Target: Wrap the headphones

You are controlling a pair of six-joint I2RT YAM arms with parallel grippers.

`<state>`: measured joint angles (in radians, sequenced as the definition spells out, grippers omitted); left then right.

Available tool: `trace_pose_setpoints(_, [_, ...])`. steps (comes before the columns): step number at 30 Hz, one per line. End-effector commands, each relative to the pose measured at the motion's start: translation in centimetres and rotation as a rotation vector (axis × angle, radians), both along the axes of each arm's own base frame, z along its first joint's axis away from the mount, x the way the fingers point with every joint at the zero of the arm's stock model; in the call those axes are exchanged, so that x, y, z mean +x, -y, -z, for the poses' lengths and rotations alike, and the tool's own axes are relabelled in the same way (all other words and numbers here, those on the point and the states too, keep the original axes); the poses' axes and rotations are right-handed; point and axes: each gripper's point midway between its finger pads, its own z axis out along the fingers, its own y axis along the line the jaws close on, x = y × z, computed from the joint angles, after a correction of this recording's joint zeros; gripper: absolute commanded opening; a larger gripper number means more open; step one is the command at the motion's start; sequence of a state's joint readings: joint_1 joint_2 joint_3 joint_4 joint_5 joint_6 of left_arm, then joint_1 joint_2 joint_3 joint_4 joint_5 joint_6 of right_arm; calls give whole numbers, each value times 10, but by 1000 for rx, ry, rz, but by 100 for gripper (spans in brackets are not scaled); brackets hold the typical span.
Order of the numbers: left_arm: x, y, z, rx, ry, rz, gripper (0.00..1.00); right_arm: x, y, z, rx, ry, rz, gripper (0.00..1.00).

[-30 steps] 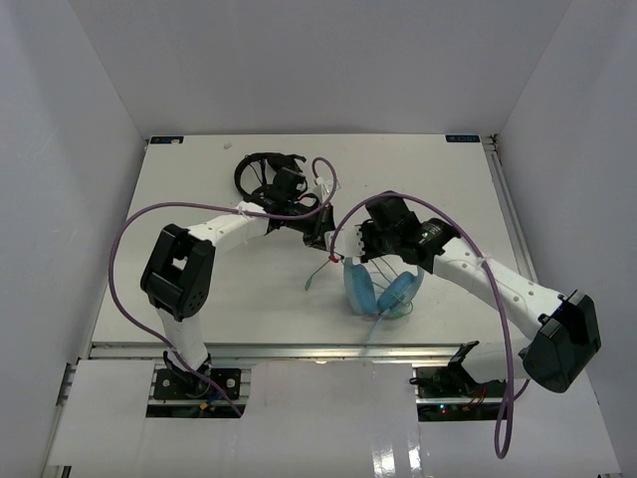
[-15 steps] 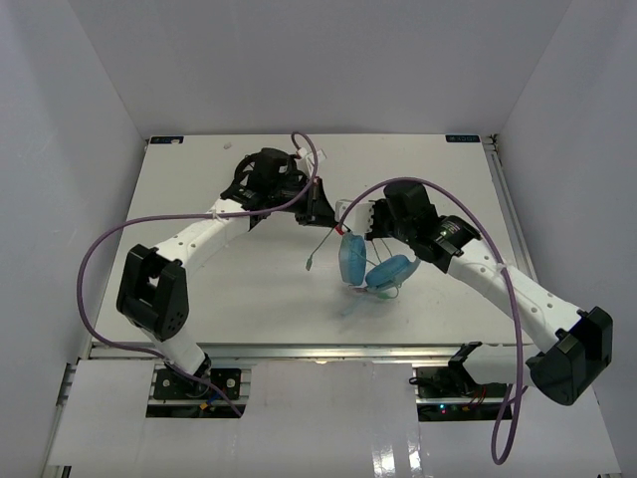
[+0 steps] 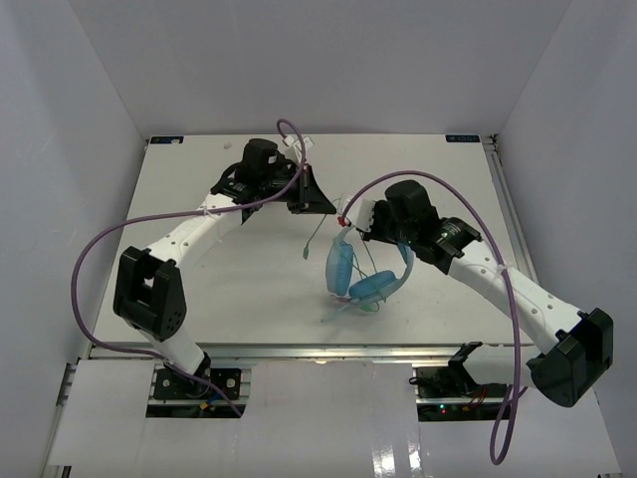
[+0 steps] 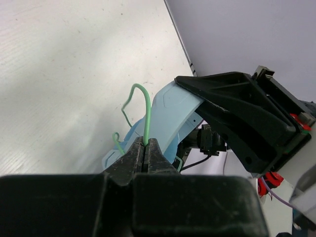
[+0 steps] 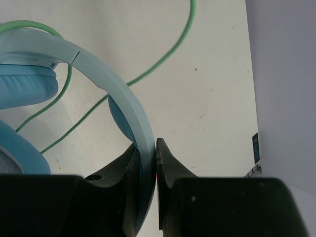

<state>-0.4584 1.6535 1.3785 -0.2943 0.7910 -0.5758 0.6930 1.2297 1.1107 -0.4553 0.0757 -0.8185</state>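
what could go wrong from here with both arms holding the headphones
1. The left gripper pinches the thin cable only at its fingertips, so a pull could make it slip out or strain it.
2. The right gripper clamps the headphones by the band alone, with the rest apparently hanging free, so they may swing or twist loose.

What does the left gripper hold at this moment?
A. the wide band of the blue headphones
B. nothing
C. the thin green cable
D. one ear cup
C: in the left wrist view the left gripper is shut on the thin green cable; the band of the headphones sits in the right gripper.
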Motion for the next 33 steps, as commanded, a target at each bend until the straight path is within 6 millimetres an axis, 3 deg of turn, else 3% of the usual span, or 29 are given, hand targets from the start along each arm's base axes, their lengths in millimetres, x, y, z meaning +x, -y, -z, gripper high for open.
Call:
trace_pose_setpoints(1, [-3, -13, -80, -68, 174, -48, 0, 16, 4, -23, 176, 35, 145, 8])
trace_pose_setpoints(8, [-24, -16, -110, -129, 175, -26, 0, 36, 21, -22, 224, 54, 278, 8])
trace_pose_setpoints(17, [-46, -14, -112, -184, 119, 31, 0, 58, 18, -21, 285, 44, 397, 8])
trace_pose_setpoints(25, [-51, 9, -111, -201, 71, 94, 0, 59, 7, -7, 412, -65, 480, 8])
trace_pose_setpoints(33, [-62, 22, -121, -208, 79, 88, 0, 76, 17, 5, 560, -185, 638, 8])
